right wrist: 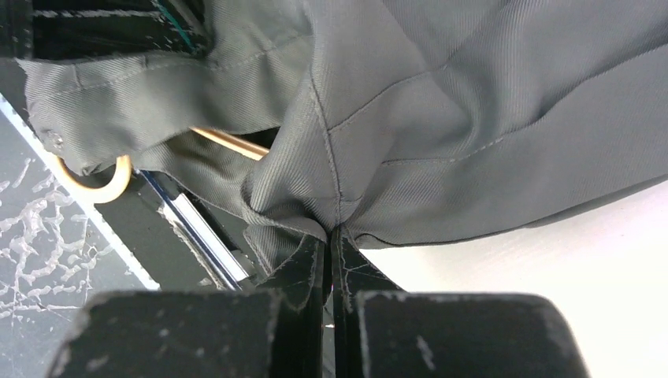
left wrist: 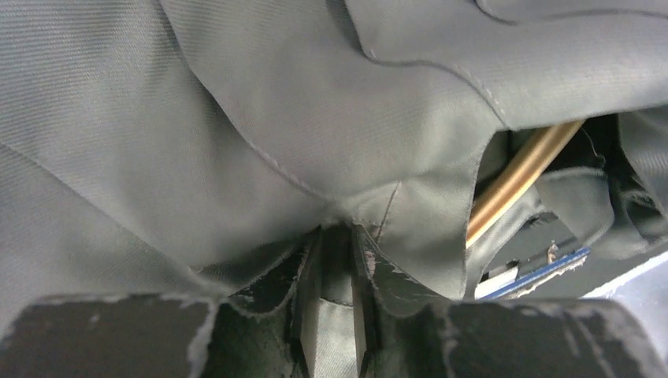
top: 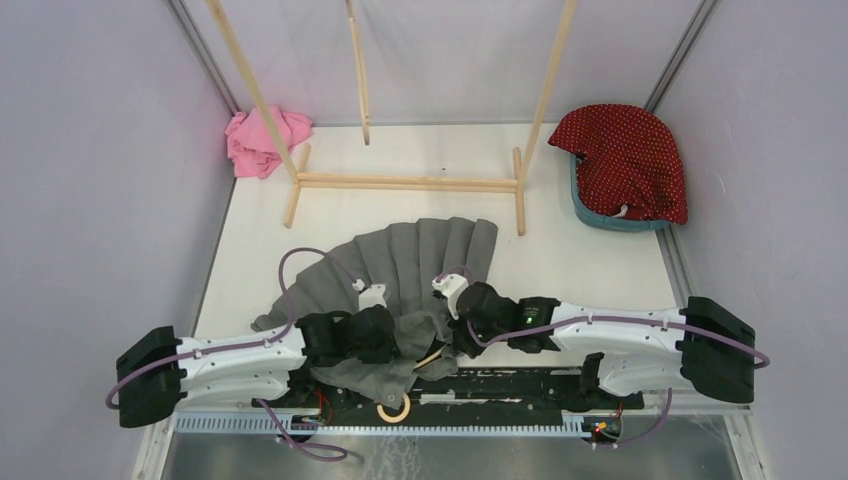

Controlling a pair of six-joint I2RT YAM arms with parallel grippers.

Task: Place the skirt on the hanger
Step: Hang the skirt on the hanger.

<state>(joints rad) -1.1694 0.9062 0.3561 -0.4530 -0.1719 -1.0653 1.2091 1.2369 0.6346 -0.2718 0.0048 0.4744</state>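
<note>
Pink crumpled cloth (top: pixel 262 140) sits at the far left corner of the white table (top: pixel 600 270), touching a leg of the bare-wood clothes rack (top: pixel 405 183). Nearer the bases, the left gripper (left wrist: pixel 337 244) is closing on a bunched fold of the grey pleated skirt (top: pixel 420 250), with a slight gap still between its fingers. We see the skirt fanned out mid-table, its near edge gathered between both arms. Tan wooden hanger (left wrist: pixel 516 181) lies under that gathered edge, its hook poking out at the table's near edge. The right gripper (right wrist: pixel 329 236) is clamped tight on a skirt seam. Far right, red white-dotted cloth (top: pixel 630 160) drapes over a teal basket (top: pixel 600 218).
</note>
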